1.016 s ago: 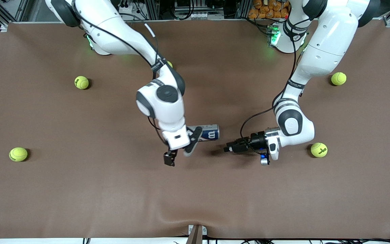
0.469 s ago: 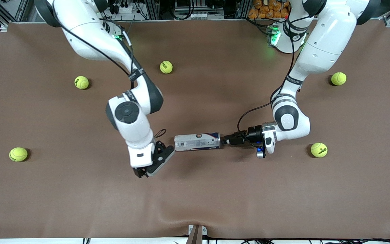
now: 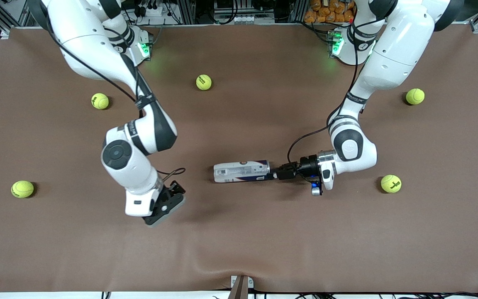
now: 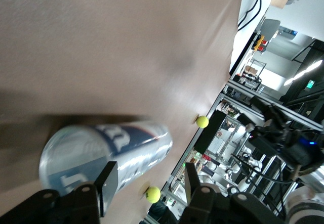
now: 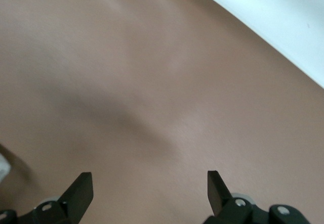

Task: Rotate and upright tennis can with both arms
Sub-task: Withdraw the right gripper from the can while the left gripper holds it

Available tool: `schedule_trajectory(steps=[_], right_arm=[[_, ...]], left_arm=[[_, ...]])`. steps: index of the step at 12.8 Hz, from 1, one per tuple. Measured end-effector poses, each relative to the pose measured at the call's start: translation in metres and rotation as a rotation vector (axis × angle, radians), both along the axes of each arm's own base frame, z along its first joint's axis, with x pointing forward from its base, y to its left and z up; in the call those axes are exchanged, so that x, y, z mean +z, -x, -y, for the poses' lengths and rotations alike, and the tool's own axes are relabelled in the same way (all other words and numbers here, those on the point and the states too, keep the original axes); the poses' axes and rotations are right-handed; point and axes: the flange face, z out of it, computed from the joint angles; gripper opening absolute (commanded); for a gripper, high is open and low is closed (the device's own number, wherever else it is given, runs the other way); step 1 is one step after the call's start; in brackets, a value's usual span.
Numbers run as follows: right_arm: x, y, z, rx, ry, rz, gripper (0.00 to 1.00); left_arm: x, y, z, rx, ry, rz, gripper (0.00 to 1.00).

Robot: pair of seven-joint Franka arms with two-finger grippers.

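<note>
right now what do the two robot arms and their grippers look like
Both arms are glossy white with rounded segments and dark grey joint caps. Thin black cables run along the outside of each. The left gripper and right gripper are black with two flat fingers. A small blue light glows by the left wrist, and green lights at both bases.

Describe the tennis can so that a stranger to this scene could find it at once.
On the brown table, look near the middle, at the tip of the left gripper. The tennis can lies there on its side. It is the only long tube, white fading to navy; everything else loose is a round yellow-green tennis ball.
</note>
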Motion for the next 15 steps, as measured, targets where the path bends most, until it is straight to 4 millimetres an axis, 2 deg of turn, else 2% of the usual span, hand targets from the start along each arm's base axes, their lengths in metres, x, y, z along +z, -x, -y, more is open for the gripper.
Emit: schedule_trajectory(steps=[3, 5, 8, 12, 15], right_arm=[[-0.018, -0.008, 0.05, -0.085, -0.018, -0.046, 1.0], [-0.027, -0.01, 0.074, -0.125, -0.026, -0.067, 1.0], [-0.039, -0.008, 0.094, -0.154, -0.023, -0.092, 1.0], [-0.044, -0.008, 0.117, -0.203, -0.042, -0.13, 1.0], [-0.036, -0.01, 0.146, -0.287, -0.103, -0.164, 1.0]], left_arm=[[-0.006, 0.005, 0.014, 0.003, -0.017, -0.004, 0.61], [-0.007, 0.005, 0.012, 0.008, -0.024, -0.004, 0.62], [-0.005, -0.001, 0.004, 0.021, -0.025, 0.002, 0.62], [-0.005, -0.002, -0.003, 0.032, -0.028, 0.0, 0.62], [-0.01, 0.0, -0.009, 0.037, -0.034, -0.01, 0.62]])
